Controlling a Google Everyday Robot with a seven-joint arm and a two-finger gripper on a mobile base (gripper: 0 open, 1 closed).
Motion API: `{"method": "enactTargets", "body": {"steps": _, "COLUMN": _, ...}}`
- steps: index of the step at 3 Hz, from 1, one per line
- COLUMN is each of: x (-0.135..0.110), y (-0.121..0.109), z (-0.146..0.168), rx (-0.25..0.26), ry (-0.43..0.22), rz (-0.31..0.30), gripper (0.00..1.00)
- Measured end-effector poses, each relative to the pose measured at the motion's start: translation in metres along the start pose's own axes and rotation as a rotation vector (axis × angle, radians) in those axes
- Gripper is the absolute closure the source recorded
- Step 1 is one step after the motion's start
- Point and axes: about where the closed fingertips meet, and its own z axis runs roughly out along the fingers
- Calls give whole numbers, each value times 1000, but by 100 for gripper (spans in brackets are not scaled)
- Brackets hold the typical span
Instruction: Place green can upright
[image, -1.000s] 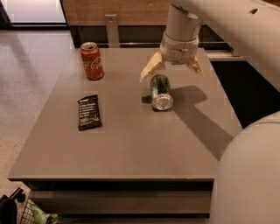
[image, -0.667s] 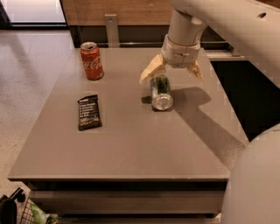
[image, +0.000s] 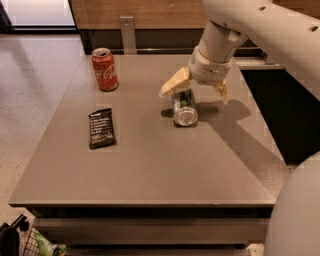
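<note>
Camera view showed the gripper (image: 194, 96) lowered closer than a second earlier, fingers (image: 174, 84) spread wide, apparently gripping nothing; the green can (image: 184, 107) lay sideways on the table (image: 150, 170) beneath it; grasp seemed imminent.

Soft overhead light falls evenly on the table (image: 150, 165). The gripper (image: 198, 87), with its fingers (image: 175, 84) spread over the lying green can (image: 184, 106), and the arm (image: 260, 25) cast a broad, diffuse shadow to the right and toward the near edge. Bright glare washes out the floor (image: 35, 12) at upper left.
</note>
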Motion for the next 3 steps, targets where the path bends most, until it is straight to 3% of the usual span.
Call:
{"method": "enactTargets", "body": {"steps": 1, "x": -1, "y": 5, "z": 8, "rx": 8, "ry": 7, "rz": -13, "gripper": 34}}
{"method": "enactTargets", "body": {"steps": 3, "x": -2, "y": 6, "z": 10, "rx": 7, "ry": 8, "rz": -14, "gripper": 80}}
